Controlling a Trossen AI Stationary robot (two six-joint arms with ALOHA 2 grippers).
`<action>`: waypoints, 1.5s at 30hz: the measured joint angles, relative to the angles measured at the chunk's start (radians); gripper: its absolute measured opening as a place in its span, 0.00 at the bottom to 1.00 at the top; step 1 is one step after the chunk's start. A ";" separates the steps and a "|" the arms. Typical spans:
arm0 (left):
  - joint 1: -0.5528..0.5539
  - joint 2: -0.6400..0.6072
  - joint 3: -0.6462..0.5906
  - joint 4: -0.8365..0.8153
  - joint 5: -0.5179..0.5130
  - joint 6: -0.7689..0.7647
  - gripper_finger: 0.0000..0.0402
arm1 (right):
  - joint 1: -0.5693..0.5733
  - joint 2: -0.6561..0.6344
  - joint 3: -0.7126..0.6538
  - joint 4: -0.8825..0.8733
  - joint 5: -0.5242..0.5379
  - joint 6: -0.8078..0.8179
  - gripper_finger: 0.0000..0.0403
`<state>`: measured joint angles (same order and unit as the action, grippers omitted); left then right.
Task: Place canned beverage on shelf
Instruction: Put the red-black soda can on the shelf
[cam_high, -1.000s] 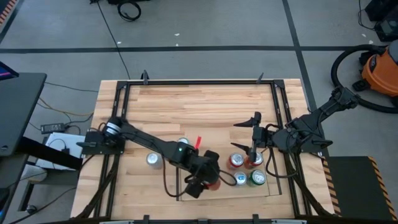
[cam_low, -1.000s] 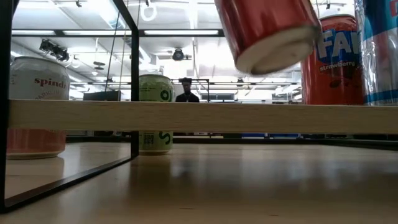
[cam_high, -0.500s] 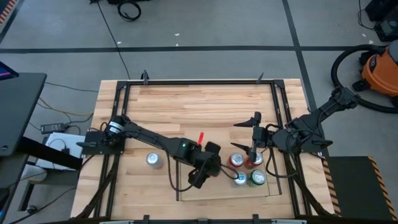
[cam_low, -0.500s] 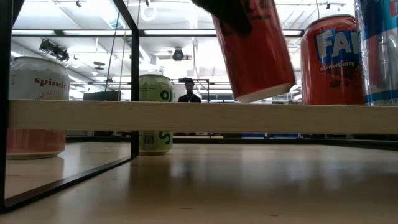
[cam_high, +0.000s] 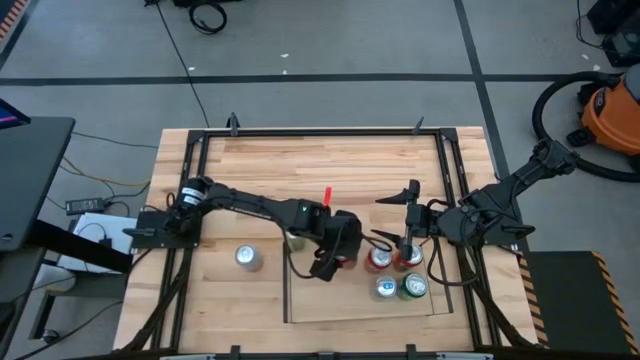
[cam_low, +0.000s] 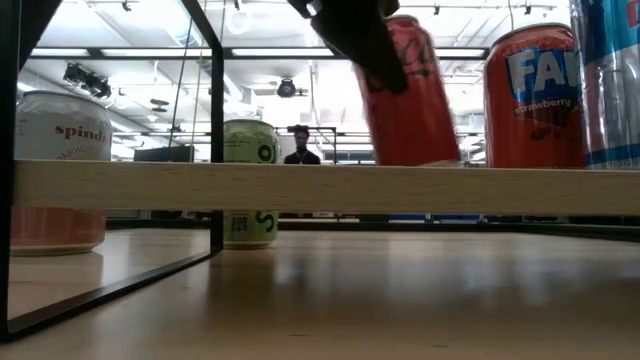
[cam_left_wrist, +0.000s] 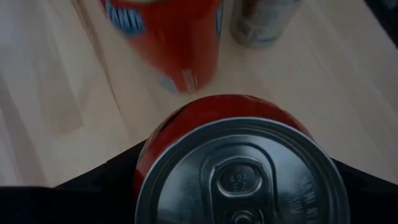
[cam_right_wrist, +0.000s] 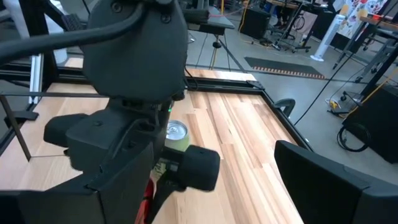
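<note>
Wooden shelf under red can, upright, gripped by left hand.

Red can with silver lid; neighbouring red can lettered blue-white; shelf pale wood, dark-rod edged.

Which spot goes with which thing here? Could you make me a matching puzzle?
Things:
1. red metal drink can
2. white can with silver top
3. green-topped can
4. orange round vacuum cleaner

Places:
A. on the floor beside the table
B. standing on the light-wood shelf
C. held in the left gripper
D. on the bare wooden tabletop, outside the shelf

Pairs: 1-C, 2-D, 3-B, 4-A. The right gripper waits open nearby.
</note>
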<state>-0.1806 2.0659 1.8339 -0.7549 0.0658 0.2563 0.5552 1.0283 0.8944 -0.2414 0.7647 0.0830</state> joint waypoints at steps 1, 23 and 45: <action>0.000 0.002 0.000 0.007 0.001 0.007 0.82 | 0.000 0.000 0.000 -0.001 0.000 0.000 0.86; -0.020 0.012 0.000 0.012 -0.020 -0.002 0.90 | 0.000 0.000 0.000 0.000 0.000 0.000 0.86; -0.060 -0.002 0.000 -0.089 -0.193 0.021 0.96 | 0.000 0.000 0.000 0.000 0.000 0.000 0.86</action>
<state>-0.2401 2.0642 1.8339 -0.8442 -0.1269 0.2771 0.5552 1.0283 0.8944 -0.2417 0.7643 0.0830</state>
